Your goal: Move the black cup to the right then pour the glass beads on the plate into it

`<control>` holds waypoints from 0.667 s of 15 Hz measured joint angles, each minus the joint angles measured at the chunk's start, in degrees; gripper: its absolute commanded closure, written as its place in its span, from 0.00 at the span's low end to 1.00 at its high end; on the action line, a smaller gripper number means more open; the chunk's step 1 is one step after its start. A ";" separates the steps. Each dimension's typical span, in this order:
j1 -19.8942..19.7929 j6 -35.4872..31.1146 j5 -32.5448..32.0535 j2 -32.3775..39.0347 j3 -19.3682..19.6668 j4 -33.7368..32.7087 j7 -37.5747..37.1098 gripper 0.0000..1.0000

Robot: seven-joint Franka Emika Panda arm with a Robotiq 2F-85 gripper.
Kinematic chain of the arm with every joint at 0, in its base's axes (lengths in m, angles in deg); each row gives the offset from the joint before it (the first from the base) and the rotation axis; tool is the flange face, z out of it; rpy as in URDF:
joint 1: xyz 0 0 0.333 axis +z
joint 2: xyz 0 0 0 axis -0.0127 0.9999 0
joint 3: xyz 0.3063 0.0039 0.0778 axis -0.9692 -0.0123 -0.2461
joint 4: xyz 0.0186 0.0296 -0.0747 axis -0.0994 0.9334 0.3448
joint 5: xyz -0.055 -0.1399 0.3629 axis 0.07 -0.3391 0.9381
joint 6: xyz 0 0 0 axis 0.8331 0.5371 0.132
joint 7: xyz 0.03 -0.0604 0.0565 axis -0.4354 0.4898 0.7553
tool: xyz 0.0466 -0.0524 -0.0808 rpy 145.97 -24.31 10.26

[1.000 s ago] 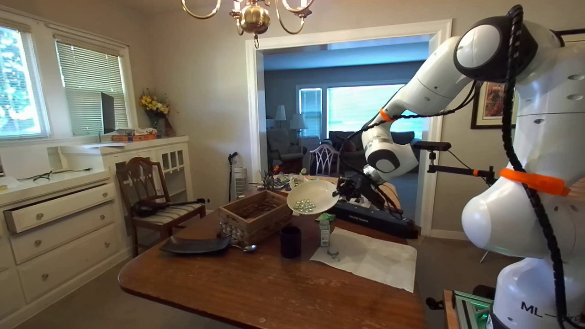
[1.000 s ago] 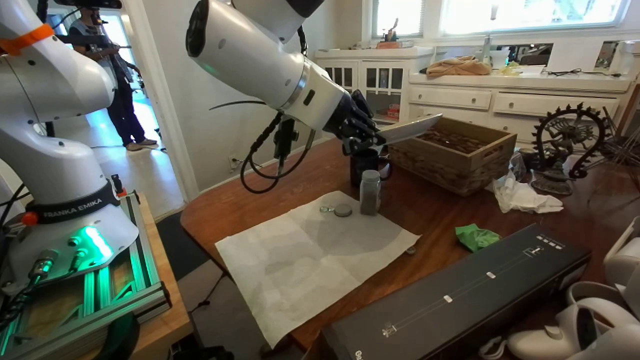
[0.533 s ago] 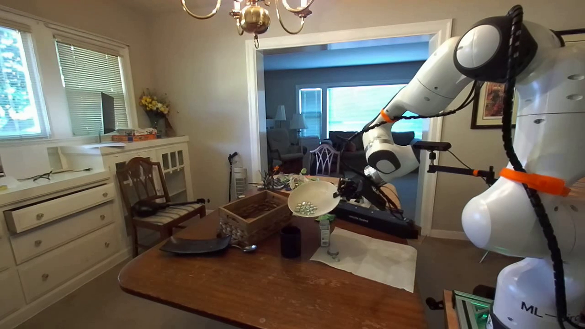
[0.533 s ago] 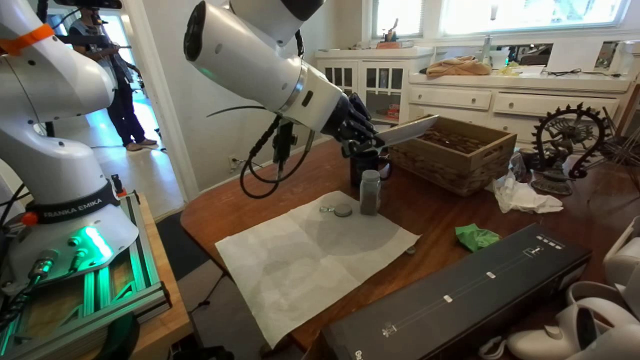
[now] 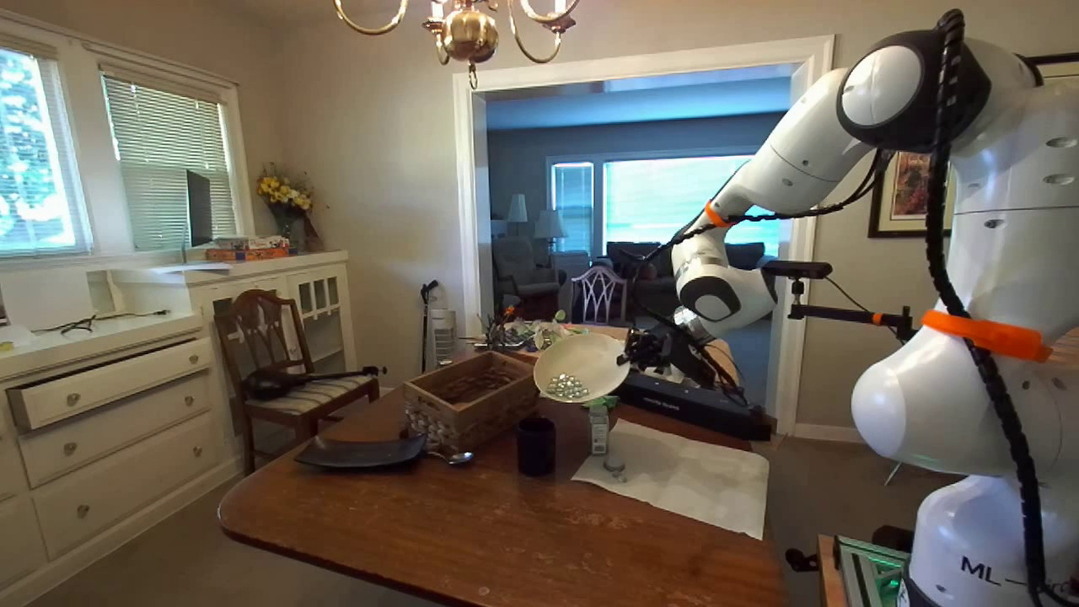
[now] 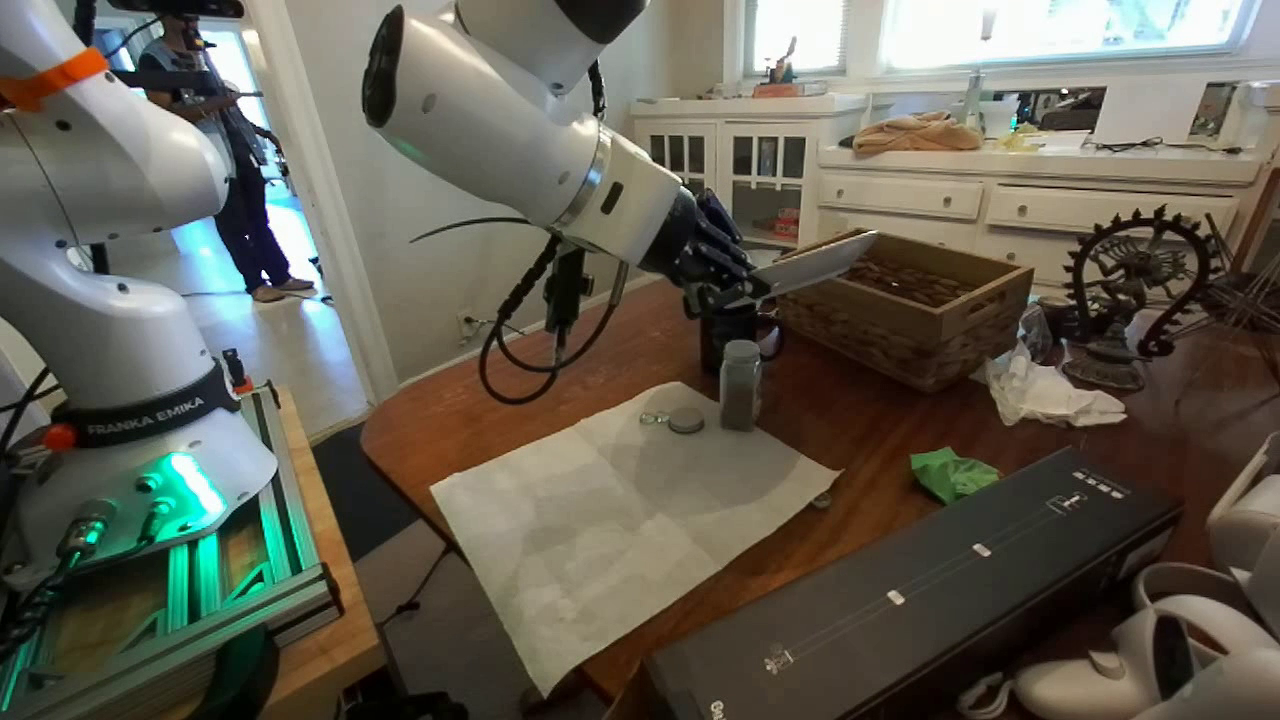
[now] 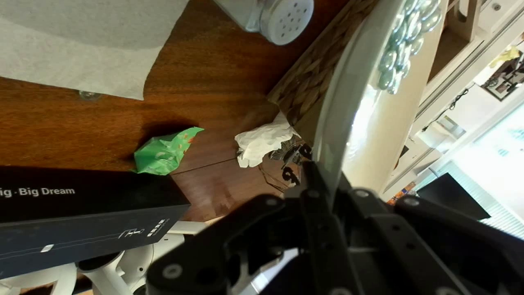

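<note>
Hanging in the air near the wooden basket (image 5: 485, 413), the plate (image 5: 590, 358) is tilted, its bead-bearing face showing in an exterior view. The tool (image 7: 330, 184) is clamped on the plate's rim, fingers on either side of it, at the edge away from the basket. The glass beads (image 5: 566, 386) lie bunched in the plate's lower part, toward the basket. The black cup (image 5: 536, 447) stands upright on the bench (image 5: 523, 531) just beside the basket; whether the two touch, I cannot tell. Near the basket stands a clear jar (image 6: 741, 390); the wrist view shows its lid (image 7: 287, 20) pierced with small holes. A white sheet (image 6: 620, 510) spreads farther from the basket, with a flat grey disc (image 6: 686, 421) on it. In an exterior view a black tray (image 5: 362, 453) lies left of the basket and a spoon (image 5: 458, 458) just in front of the basket. Well apart from the basket are a crumpled green wrapper (image 6: 953, 475) and a long black box (image 6: 930, 582); crumpled white wrapping (image 6: 1050, 395) lies near the basket, with a dark metal statue (image 6: 1142, 268) a little farther out.
</note>
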 measured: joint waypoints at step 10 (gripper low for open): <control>0.50 -1.41 -0.01 0.63 -0.26 0.00 1.27 0.98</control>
